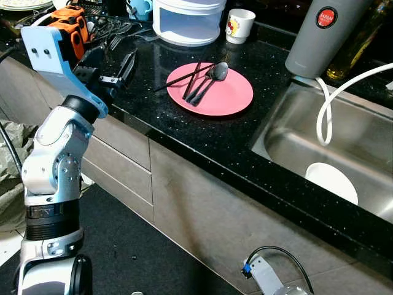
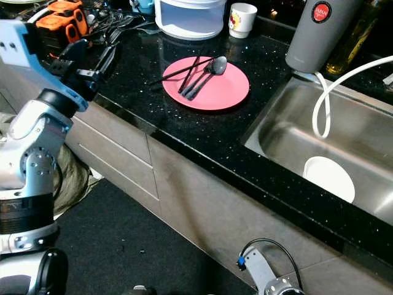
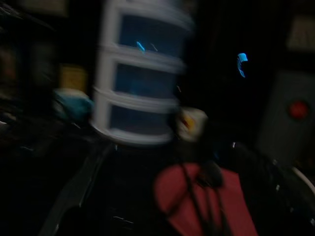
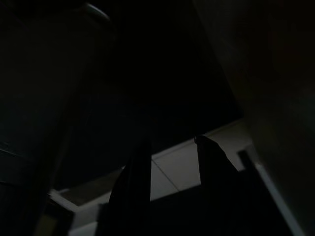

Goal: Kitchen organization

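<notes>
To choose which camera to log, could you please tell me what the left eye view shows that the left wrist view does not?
Left eye view adds: the left pincer raised over the counter's edge, the steel sink, a white dish in it, and a white hose. Left wrist view adds: the white drawer unit's upper tiers, blurred. Shared: the pink plate bearing black cutlery, the white cup, the grey flask.
</notes>
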`<state>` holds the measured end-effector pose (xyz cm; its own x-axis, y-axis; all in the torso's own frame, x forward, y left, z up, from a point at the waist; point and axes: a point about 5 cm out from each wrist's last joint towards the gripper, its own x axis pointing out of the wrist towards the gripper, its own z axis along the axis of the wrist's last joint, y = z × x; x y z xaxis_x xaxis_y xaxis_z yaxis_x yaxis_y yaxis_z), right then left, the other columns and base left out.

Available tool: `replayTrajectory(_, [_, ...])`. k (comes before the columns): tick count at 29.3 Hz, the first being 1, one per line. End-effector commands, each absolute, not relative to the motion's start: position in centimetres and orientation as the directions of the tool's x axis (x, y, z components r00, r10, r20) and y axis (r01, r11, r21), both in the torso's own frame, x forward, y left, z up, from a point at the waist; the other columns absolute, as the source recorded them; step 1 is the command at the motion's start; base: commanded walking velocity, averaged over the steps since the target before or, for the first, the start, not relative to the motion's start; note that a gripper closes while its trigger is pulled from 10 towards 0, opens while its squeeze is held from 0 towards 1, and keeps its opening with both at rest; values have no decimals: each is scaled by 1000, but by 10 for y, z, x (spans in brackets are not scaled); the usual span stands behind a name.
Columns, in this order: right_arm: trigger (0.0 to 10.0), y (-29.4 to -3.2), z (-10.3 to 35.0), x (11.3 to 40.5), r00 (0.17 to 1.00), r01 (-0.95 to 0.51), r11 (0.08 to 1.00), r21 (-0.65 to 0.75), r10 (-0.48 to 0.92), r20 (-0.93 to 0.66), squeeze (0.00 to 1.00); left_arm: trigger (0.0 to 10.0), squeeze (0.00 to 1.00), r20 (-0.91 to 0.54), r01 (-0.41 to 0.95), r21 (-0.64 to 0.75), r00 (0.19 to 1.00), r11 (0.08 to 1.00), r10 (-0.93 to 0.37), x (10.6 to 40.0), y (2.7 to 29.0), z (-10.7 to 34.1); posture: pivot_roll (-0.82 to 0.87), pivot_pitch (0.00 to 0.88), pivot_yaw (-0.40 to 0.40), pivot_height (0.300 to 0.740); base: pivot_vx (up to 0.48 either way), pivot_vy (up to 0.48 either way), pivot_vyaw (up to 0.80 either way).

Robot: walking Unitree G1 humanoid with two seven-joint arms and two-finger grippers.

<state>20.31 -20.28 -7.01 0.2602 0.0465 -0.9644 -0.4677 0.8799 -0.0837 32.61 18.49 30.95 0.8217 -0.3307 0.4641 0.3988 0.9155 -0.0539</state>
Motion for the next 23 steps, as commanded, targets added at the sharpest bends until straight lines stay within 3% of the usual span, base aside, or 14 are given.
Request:
replayTrajectory(1, [10000, -208, -75, 190, 205, -466, 882, -70, 31, -978, 0, 10000, 0, 466, 423, -39, 809, 905, -358, 324, 178, 311, 132, 145, -62, 740, 296, 0, -800])
replayTrajectory(10, [10000, -207, -75, 187, 140, -494, 870, -6, 73, -987, 0, 10000, 0, 479, 433, -46, 800, 900, -361, 321, 172, 315, 128, 145, -68, 740, 293, 0, -796])
replayTrajectory(23, [10000, -201, -76, 182, 69, -522, 842, 133, 198, -978, 0, 10000, 0, 493, 416, -77, 806, 906, -328, 319, 174, 319, 132, 145, -75, 740, 0, 0, 0])
